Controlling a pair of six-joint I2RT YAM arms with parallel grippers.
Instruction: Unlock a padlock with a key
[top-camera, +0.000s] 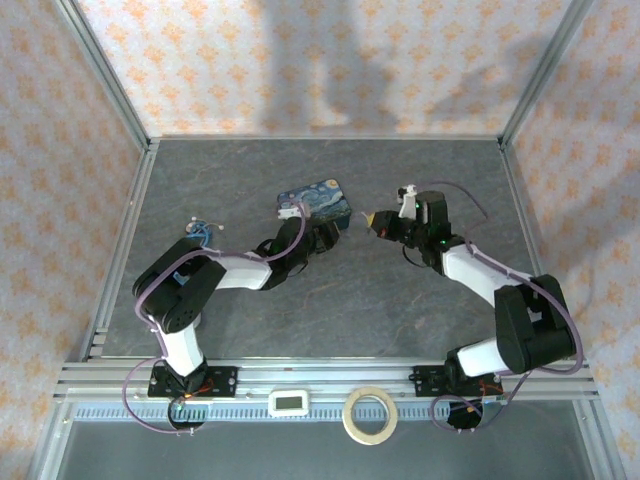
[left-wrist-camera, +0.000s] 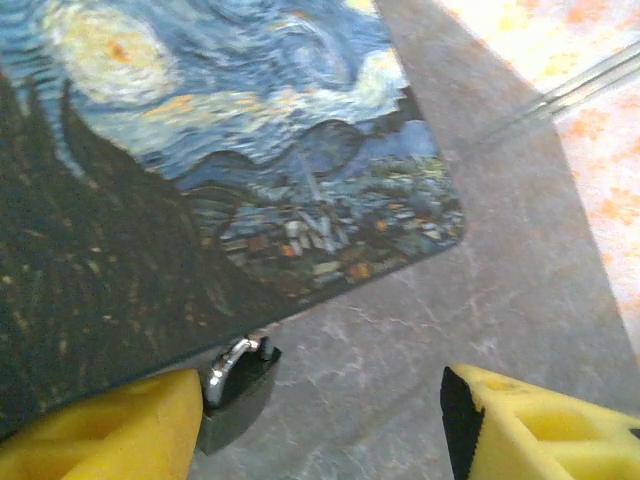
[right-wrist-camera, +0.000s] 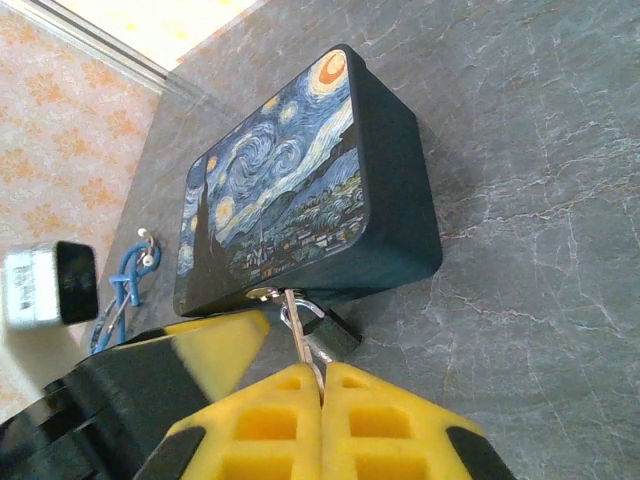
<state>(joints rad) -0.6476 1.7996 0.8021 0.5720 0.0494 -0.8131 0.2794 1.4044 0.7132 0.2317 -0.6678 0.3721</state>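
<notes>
The grey marbled surface (top-camera: 330, 300) carries the blue Starry Night tin (right-wrist-camera: 300, 190), just ahead of both pincers. The left pincer (left-wrist-camera: 320, 430) stands apart, the padlock (left-wrist-camera: 240, 365) just beside one finger at the tin's edge. The right pincer (right-wrist-camera: 320, 385) is clamped on the key (right-wrist-camera: 298, 335), which points forward alongside the padlock
</notes>
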